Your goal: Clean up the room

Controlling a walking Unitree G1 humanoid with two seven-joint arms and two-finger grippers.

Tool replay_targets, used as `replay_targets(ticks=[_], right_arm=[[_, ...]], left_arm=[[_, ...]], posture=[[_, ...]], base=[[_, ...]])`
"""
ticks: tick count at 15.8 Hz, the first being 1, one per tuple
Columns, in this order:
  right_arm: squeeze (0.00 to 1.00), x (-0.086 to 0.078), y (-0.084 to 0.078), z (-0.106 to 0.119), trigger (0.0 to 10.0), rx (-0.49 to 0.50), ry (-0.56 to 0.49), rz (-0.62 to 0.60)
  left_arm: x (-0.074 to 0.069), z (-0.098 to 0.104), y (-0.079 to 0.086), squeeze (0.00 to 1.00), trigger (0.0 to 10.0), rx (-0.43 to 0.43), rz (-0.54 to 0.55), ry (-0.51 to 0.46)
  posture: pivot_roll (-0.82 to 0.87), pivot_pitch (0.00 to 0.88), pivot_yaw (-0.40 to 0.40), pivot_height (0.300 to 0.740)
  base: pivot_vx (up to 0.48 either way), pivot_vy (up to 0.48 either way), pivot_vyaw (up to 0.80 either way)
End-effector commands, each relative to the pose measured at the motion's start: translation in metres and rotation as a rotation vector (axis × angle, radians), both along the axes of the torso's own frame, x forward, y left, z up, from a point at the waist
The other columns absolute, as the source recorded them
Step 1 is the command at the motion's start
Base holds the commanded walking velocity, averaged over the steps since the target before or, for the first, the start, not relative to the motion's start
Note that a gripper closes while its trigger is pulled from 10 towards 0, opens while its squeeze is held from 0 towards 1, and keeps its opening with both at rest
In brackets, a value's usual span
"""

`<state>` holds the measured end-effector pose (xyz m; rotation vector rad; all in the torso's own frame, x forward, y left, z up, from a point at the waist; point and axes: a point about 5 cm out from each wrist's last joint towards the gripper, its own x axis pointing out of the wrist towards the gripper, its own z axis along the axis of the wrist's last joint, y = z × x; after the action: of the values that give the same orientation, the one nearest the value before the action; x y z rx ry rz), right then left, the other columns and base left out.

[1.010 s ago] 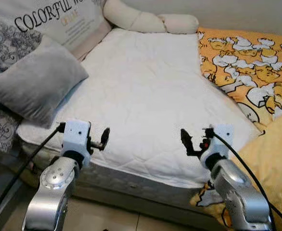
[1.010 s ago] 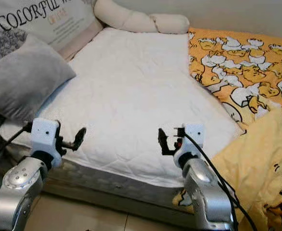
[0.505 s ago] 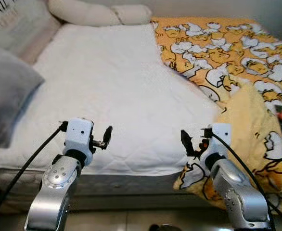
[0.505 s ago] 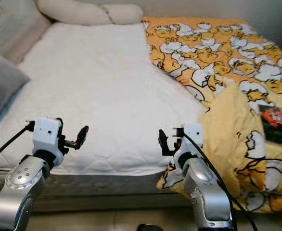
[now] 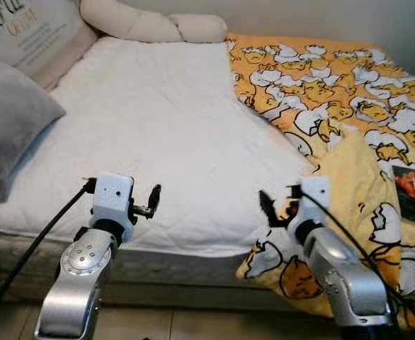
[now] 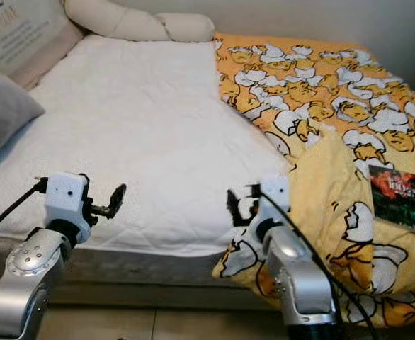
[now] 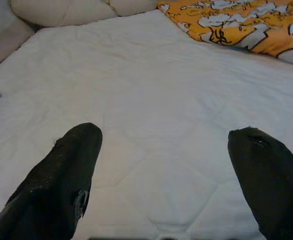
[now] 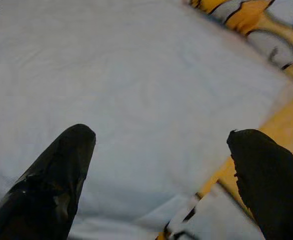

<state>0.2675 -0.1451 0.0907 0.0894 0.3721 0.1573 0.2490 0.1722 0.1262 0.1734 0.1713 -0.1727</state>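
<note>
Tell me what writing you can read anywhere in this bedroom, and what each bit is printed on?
"RFUL": the end of a word cut off by the picture's edge, in dark capitals on the printed cushion at the head of the bed.
A paler line beneath it on the same cushion: too blurred to read.
Light lettering on the dark book lying on the duck-print quilt: too small and blurred to read.

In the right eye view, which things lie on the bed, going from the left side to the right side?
Grey pillow → white mattress cover → yellow duck-print blanket → dark book lying on that blanket.
</note>
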Motion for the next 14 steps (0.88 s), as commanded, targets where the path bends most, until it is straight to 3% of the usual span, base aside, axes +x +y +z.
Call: replay_targets(ticks=[1, 2, 3, 5, 7, 10, 14], right_arm=[[0.0, 0.002, -0.001, -0.002, 10.0, -0.019, 0.032, -0.004], [0.71, 0.004, -0.004, -0.004, 10.0, -0.015, 0.053, -0.028], [1.0, 0.004, -0.005, -0.005, 10.0, -0.014, 0.061, -0.035], [1.0, 0.012, -0.014, -0.013, 10.0, -0.062, 0.129, -0.088], [1.0, 0.018, -0.014, -0.011, 10.0, -0.07, 0.135, -0.078], [1.0, 0.02, -0.011, -0.01, 10.0, -0.084, 0.129, -0.052], [1.0, 0.017, -0.008, -0.009, 10.0, -0.076, 0.111, -0.042]], left_arm=[[-0.001, -0.001, -0.003, 0.0, 10.0, 0.001, -0.042, 0.021], [-0.002, -0.001, -0.006, 0.0, 10.0, 0.01, -0.079, 0.027], [-0.002, -0.001, -0.007, 0.0, 10.0, 0.014, -0.093, 0.03], [-0.005, 0.001, -0.014, 0.0, 10.0, 0.025, -0.182, 0.041], [-0.007, 0.002, -0.016, 0.0, 10.0, 0.023, -0.214, 0.042], [-0.007, 0.002, -0.013, 0.0, 10.0, 0.033, -0.181, 0.032], [-0.002, 0.001, -0.009, 0.0, 10.0, -0.027, -0.08, 0.019]], posture=[[-0.07, 0.0, -0.016, 0.74], [-0.07, 0.0, -0.016, 0.74], [-0.07, 0.0, -0.017, 0.74], [-0.06, 0.0, -0.023, 0.74], [-0.05, 0.0, -0.024, 0.74], [-0.05, 0.0, -0.025, 0.74], [-0.06, 0.0, -0.017, 0.74]], base=[[0.0, 0.0, 0.0], [0.0, 0.0, 0.0], [0.0, 0.0, 0.0], [0.0, 0.0, 0.0], [0.0, 0.0, 0.0], [0.0, 0.0, 0.0], [0.0, 0.0, 0.0]])
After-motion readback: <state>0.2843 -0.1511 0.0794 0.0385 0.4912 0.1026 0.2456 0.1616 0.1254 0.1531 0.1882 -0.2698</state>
